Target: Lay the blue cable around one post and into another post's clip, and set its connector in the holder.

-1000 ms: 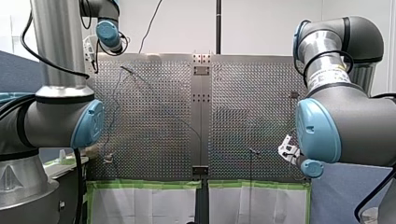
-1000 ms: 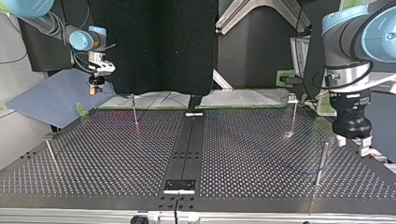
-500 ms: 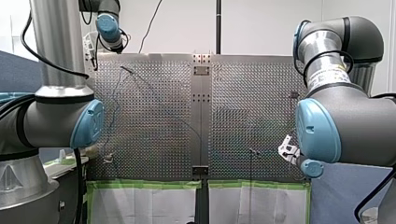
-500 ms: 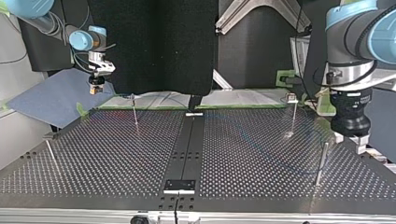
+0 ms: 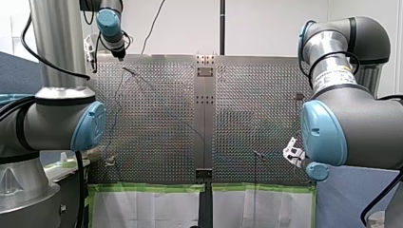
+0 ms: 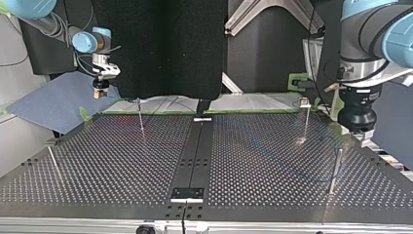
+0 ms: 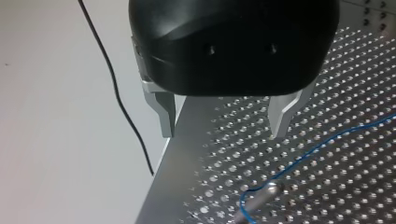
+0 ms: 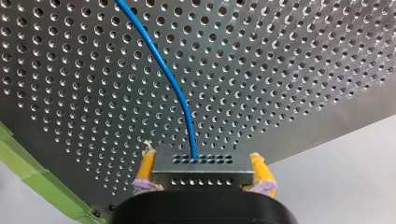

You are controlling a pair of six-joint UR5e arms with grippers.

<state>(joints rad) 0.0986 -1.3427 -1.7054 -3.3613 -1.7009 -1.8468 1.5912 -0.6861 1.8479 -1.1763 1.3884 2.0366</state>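
Note:
In the right wrist view my right gripper (image 8: 202, 158) is shut with its yellow pads on a grey perforated connector (image 8: 203, 175). The blue cable (image 8: 170, 84) runs out of the connector over the perforated table. In the top view that gripper (image 6: 100, 92) hangs off the table's far left corner. My left gripper (image 7: 223, 126) stands open with bare metal fingers and nothing between them. It hovers over the table's edge, with the blue cable (image 7: 317, 147) and the tip of a thin post (image 7: 266, 191) just ahead. In the top view it (image 6: 363, 132) hangs above the right edge.
Thin posts stand on the table in the top view: one at the far left (image 6: 140, 117), one at the far right (image 6: 306, 119), one near right (image 6: 335, 168), one near left (image 6: 52, 161). A small black plate (image 6: 187, 193) sits on the centre strip.
My left arm has lifted and drifted a little toward the top view's far side and left, still open. My right arm has held still with the connector.

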